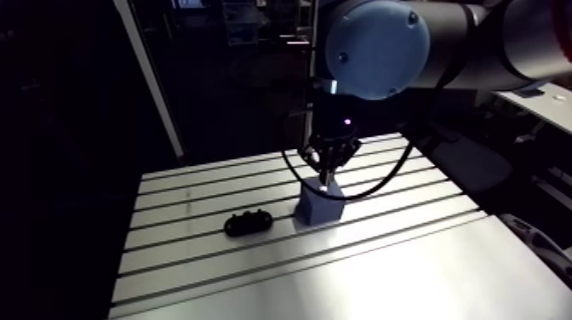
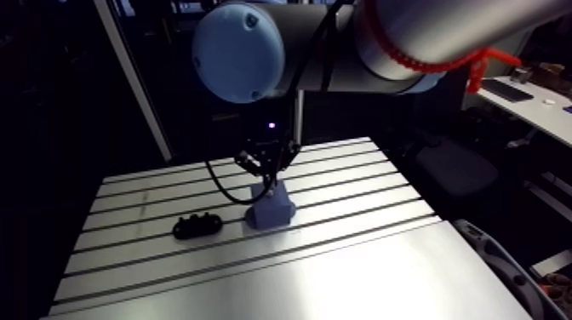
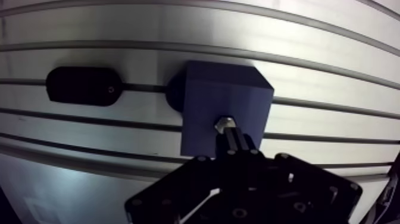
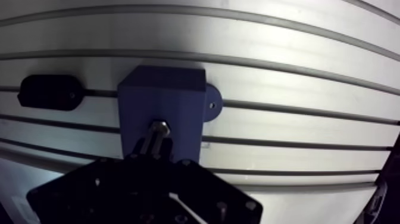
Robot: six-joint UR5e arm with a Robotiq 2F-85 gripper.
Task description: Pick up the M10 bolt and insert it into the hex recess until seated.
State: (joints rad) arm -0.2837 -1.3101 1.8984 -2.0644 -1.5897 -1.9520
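Note:
A blue block stands on the slotted aluminium table. My gripper hangs straight above the block's top face, shut on the M10 bolt. The bolt's metal end pokes out past the fingertips and sits at or just over the block's top; I cannot tell whether it touches. The hex recess itself is hidden under the bolt. In the arm view the gripper comes down onto the block near the table's middle.
A black oval holder lies on the table beside the block, a short gap away, also seen in the arm view as the black holder. A round blue tab juts from the block's foot.

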